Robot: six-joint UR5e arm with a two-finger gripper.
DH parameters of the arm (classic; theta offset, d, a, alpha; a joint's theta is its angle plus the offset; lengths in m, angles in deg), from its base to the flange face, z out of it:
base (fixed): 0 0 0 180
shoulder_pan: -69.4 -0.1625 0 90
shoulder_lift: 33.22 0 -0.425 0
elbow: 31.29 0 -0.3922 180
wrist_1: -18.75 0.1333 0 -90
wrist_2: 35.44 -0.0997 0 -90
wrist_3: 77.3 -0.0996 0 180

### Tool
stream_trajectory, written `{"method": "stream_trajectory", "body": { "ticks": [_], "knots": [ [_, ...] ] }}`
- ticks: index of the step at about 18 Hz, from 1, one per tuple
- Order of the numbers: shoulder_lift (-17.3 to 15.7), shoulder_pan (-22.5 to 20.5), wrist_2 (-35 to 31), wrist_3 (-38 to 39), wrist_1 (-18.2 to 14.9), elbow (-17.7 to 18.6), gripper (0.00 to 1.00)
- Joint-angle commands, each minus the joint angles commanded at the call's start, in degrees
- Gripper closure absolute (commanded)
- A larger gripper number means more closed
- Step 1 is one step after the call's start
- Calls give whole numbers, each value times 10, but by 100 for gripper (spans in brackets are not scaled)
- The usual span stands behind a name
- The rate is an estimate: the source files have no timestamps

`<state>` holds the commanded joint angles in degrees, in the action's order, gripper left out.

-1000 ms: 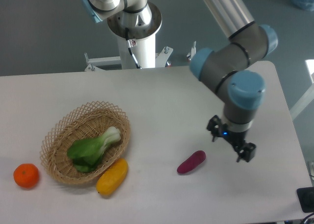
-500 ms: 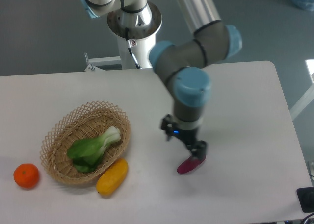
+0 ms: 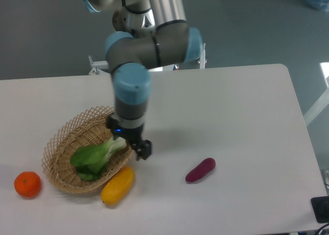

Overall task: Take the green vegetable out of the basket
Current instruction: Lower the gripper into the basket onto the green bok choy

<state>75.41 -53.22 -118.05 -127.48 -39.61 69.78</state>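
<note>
At the far left of the white tabletop an orange fruit lay by itself, just outside the basket. The basket, an oval of light tan wicker with an open lattice rim, sat on the left part of the tabletop and held a single item: the green vegetable. The vegetable lay slantwise across the basket floor, its dark green leaves toward the lower left and its pale white-green stalk pointing up and to the right, toward the basket's right rim. A yellow oblong fruit rested on the tabletop against the basket's lower right edge, outside the wicker. The arm's grey and blue wrist hung over the basket's right side, and the pincer pointed downward above the right rim, right at the stalk end of the vegetable. One dark finger showed beyond the rim over the tabletop, while the other was hard to separate from the wrist housing and the stalk beneath it, so I could not tell how far the pincer was spread, nor whether it touched the stalk; the vegetable rested in the basket. Farther right, well apart from the basket, a small purple eggplant-like piece lay alone on the tabletop.
</note>
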Motion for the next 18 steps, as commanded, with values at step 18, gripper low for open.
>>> {"method": "stream_trajectory", "body": {
  "ticks": [18],
  "knots": [
    [59, 42, -63, 27, 31, 16, 0]
  ]
}}
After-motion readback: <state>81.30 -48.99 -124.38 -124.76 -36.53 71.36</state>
